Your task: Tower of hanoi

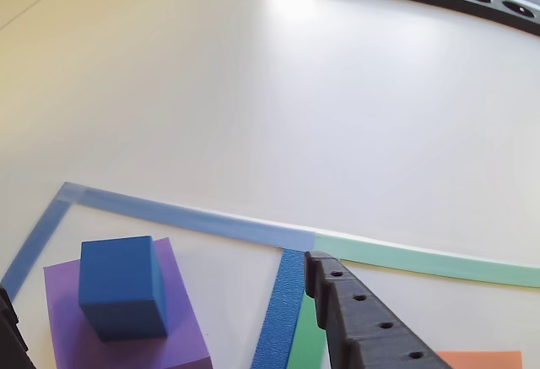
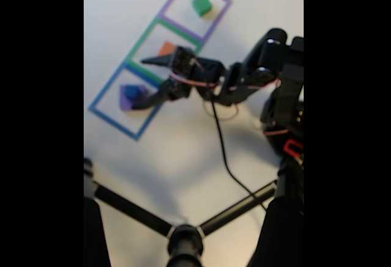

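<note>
1. My claw [image 2: 145, 82] hangs spread wide over the tabletop [image 2: 183, 151], gripping nothing; one finger reaches towards the orange block [image 2: 166, 48], the other towards the purple slab [image 2: 126, 98].
2. In the other view, my dark finger [image 1: 363, 322] lies across the blue tape [image 1: 280, 310] and the green tape [image 1: 422, 259].
3. The blue cube [image 1: 122, 287] sits on the purple slab, inside the blue tape square, turned slightly askew to the slab's edges.
4. The green cube [image 2: 201, 5] stands inside the purple tape square [image 2: 194, 8], well apart.
</note>
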`<state>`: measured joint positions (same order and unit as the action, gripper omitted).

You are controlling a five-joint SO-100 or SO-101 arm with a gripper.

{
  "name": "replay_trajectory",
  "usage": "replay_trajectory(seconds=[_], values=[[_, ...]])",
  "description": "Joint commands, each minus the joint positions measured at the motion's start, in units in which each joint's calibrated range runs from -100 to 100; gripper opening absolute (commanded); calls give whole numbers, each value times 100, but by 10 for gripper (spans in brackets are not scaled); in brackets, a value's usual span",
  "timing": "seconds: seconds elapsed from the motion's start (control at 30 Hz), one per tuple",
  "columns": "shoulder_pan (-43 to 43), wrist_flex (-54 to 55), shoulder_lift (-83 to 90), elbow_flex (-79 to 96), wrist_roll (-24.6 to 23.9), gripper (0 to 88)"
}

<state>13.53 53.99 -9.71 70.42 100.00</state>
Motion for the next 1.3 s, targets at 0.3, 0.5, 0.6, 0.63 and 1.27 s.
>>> replay_trajectory(seconds=[0.3, 0.5, 0.6, 0.63, 1.27], values=[[344, 336, -247, -359, 0, 411], [473, 360, -263, -368, 0, 407], [504, 368, -319, -386, 0, 405], [511, 384, -343, -395, 0, 405], [763, 392, -511, -486, 0, 315]])
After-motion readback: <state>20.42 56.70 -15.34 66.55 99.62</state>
